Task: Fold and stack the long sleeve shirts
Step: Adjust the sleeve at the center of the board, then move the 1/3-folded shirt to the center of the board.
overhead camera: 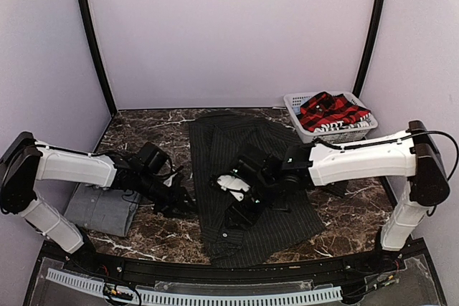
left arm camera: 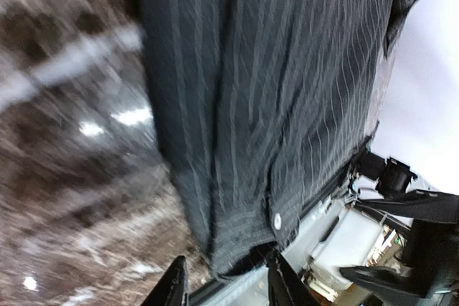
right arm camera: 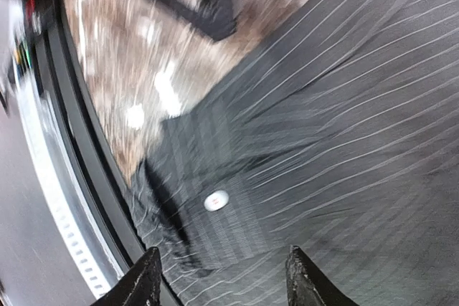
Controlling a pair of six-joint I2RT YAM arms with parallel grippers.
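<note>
Both jaws partly open, gripping nothing, close over black pinstriped shirt (overhead camera: 229, 141)

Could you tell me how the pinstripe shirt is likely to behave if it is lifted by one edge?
The shirt will probably droop and fold: it lies flat with soft creases on the table. It seems to be light, thin cloth, so a pinch should lift it. Pushed, it would likely bunch rather than slide, as its edge already wrinkles.
</note>
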